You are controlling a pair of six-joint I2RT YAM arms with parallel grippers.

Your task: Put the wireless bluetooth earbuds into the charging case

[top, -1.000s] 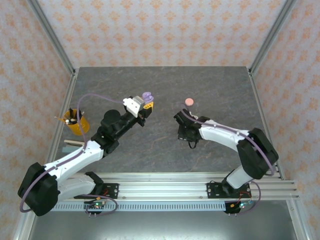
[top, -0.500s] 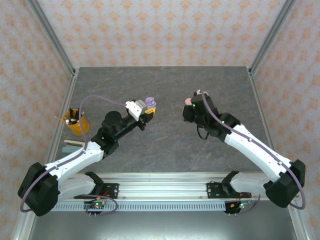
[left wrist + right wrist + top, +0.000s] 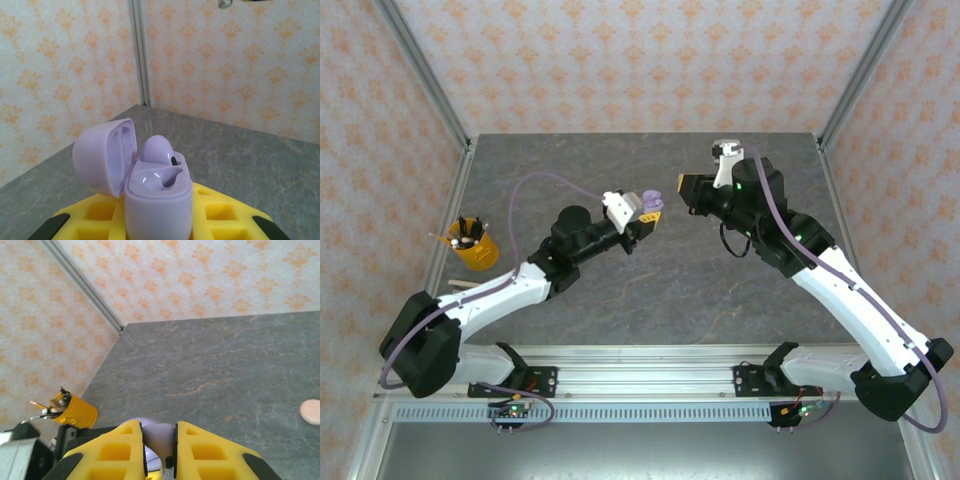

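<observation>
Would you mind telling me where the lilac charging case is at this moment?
In the top view the lilac charging case sits clamped in the left gripper near the middle of the table, lid open, just left of the right gripper.

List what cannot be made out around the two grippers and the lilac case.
- Lilac piece between the right gripper's fingers, right wrist view: fingers and bottom edge hide most; earbud or not, gripped or not, unclear.
- Pink disc, same view: cut by the right edge.
- Lilac case, left wrist view: bottom edge cuts off its base.
- Yellow cup, top view: contents too small.
</observation>
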